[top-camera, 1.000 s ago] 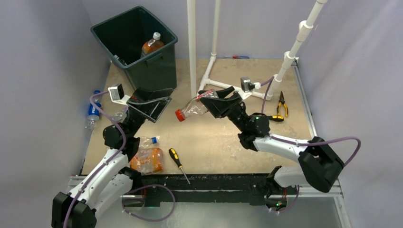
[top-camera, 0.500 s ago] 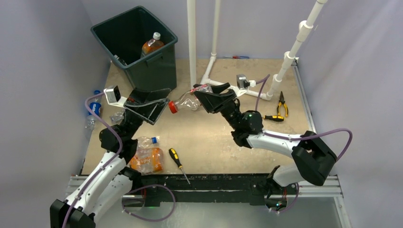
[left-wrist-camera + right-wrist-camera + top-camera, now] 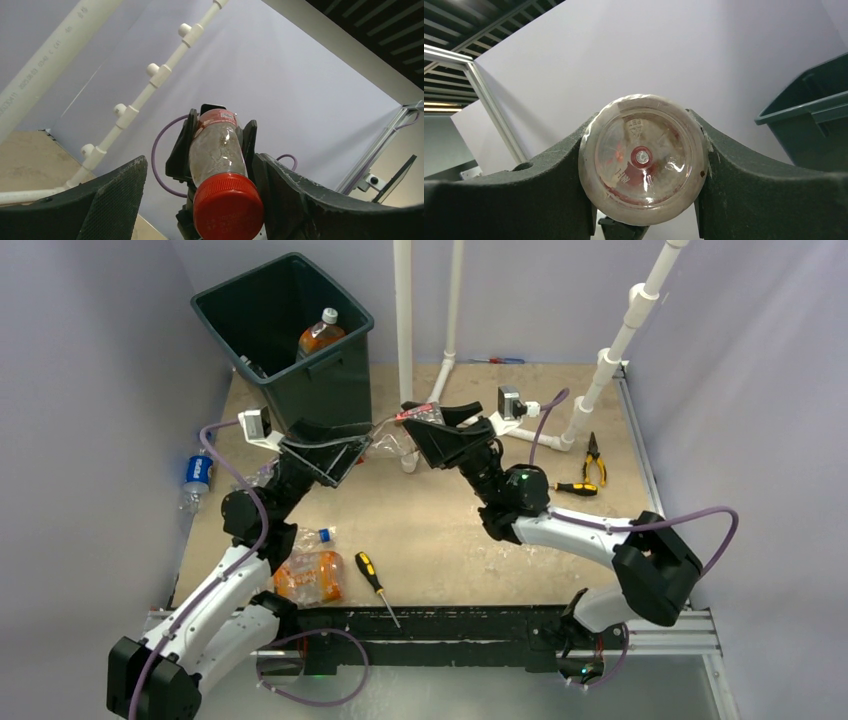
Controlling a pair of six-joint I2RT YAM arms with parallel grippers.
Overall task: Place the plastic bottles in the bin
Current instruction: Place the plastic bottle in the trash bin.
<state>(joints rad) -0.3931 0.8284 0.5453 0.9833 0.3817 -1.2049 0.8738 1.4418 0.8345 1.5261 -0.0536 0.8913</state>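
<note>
My right gripper [image 3: 425, 432] is shut on a clear bottle [image 3: 392, 445] with a red label and holds it in the air, cap pointing left. Its round base fills the right wrist view [image 3: 643, 159] between the fingers [image 3: 754, 195]. My left gripper [image 3: 342, 450] is open, and its jaws stand either side of the bottle's red cap [image 3: 228, 207] without gripping it. The dark bin [image 3: 352, 342] stands at the far left with an orange bottle [image 3: 320, 336] inside. A blue Pepsi bottle [image 3: 197, 474], an orange-labelled bottle [image 3: 310, 576] and a clear blue-capped bottle [image 3: 314, 536] lie on the table.
A black-and-yellow screwdriver [image 3: 374, 580] lies by the orange-labelled bottle. Another screwdriver [image 3: 575, 488] and pliers [image 3: 594, 455] lie at the right. White PVC pipes [image 3: 404, 330] rise behind the held bottle. The bin's rim shows in the right wrist view [image 3: 809, 112].
My right gripper has carried the bottle left and slightly away. My left gripper has stayed about where it was, and the red cap now sits between its open jaws.
</note>
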